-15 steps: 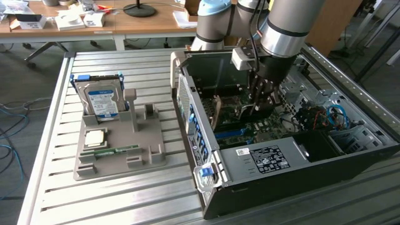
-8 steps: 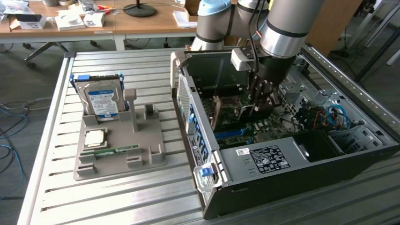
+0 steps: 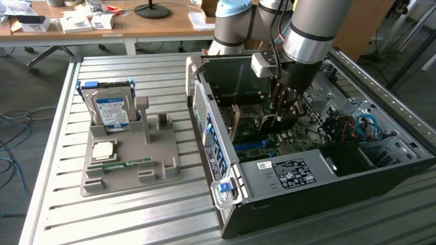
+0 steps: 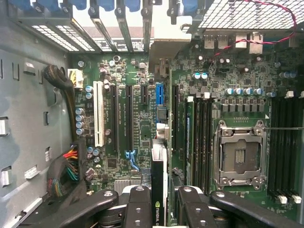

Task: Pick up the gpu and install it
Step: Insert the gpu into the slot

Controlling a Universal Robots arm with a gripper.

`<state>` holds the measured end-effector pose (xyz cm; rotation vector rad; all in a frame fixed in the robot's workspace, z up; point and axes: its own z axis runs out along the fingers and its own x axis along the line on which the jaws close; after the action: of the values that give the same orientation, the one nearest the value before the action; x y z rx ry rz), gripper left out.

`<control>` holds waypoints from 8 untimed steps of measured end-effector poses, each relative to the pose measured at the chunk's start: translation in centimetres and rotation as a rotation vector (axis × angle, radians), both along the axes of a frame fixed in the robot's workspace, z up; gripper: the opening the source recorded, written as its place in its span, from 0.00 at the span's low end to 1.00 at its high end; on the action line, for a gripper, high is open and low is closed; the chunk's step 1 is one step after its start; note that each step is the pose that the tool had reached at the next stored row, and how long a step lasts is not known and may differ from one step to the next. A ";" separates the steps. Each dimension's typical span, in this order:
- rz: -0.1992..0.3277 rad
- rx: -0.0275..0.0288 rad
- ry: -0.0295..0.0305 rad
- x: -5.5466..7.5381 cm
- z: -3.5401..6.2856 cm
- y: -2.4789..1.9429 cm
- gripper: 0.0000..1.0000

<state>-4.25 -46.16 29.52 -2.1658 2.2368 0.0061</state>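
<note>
The gpu (image 4: 158,187) is a thin dark card seen edge-on in the wrist view, clamped between the two black fingers (image 4: 137,206) of my gripper (image 4: 160,209). It hangs upright over the green motherboard (image 4: 121,71), in line with a blue expansion slot (image 4: 160,94). Its metal end reaches toward the rear slot openings. In the exterior view my gripper (image 3: 281,113) is lowered inside the open computer case (image 3: 286,173), and the gpu (image 3: 246,116) shows as a dark board with a brownish edge just above the motherboard.
On the exterior view's left a grey holder (image 3: 156,171) carries a hard drive (image 3: 111,108), a processor chip (image 3: 103,149) and a green memory stick (image 3: 126,164). The case walls, rear slot covers (image 4: 118,28), the empty processor socket (image 4: 240,154) and cable bundles (image 4: 66,171) crowd the gripper.
</note>
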 end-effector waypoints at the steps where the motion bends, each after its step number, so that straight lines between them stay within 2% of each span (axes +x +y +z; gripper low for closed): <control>1: 0.000 -0.0001 0.0001 0.0 0.00 0.00 0.26; 8: 0.000 -0.0001 0.0001 0.0 -0.07 0.00 0.26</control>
<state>-4.29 -46.16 29.45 -2.1660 2.2368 0.0061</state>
